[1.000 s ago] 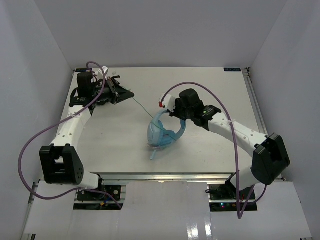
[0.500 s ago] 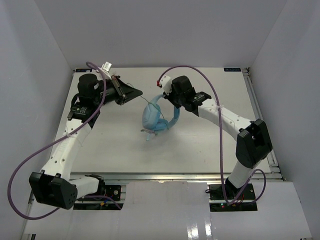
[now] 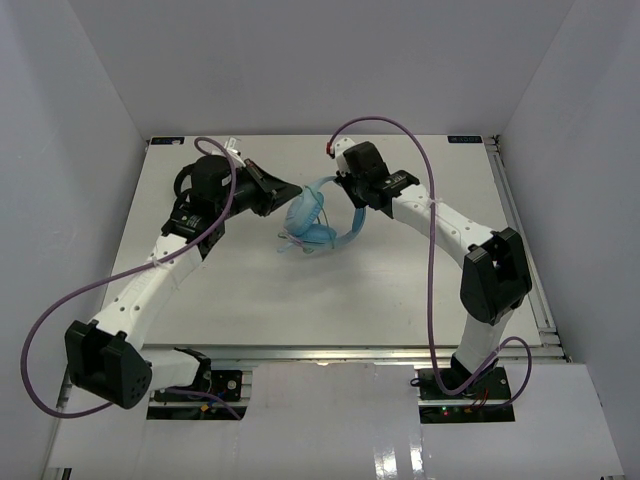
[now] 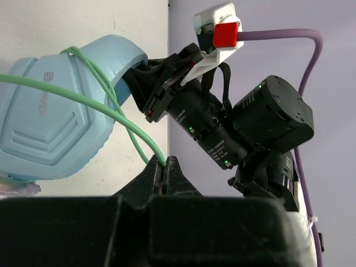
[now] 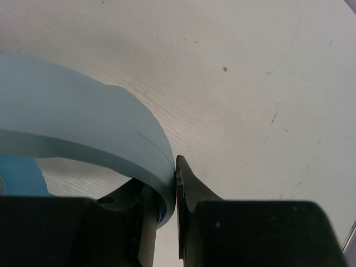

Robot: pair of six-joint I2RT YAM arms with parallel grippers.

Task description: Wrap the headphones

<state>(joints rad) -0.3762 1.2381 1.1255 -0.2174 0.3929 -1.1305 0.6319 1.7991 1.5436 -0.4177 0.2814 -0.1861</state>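
At a white table walled in by pale panels, two robot arms reach in from the near edge and meet over its far middle. The left arm stretches up and to the right, and the right arm bends back toward the left, each trailing a purple lead. Between them sit the light blue headphones, a little beyond the table's centre. One ear cup faces the left arm and the headband curves away to the right. From above it is not clear whether the cups rest on the surface or hang just off it. The right gripper has its jaws closed tight on the headband, and its own camera shows the blue band wedged between the two black fingers with bare table behind. The left gripper sits just beside the near ear cup, its tips pressed together with almost no gap. Seen from the left wrist, the cup fills the left of the picture, and the right gripper clamps the band at its upper edge. The thin pale green cable crosses the cup's outer face in two strands, one entering from the left edge and one looping over the band. Both run down into the left gripper, which pinches the cable at the very tips.
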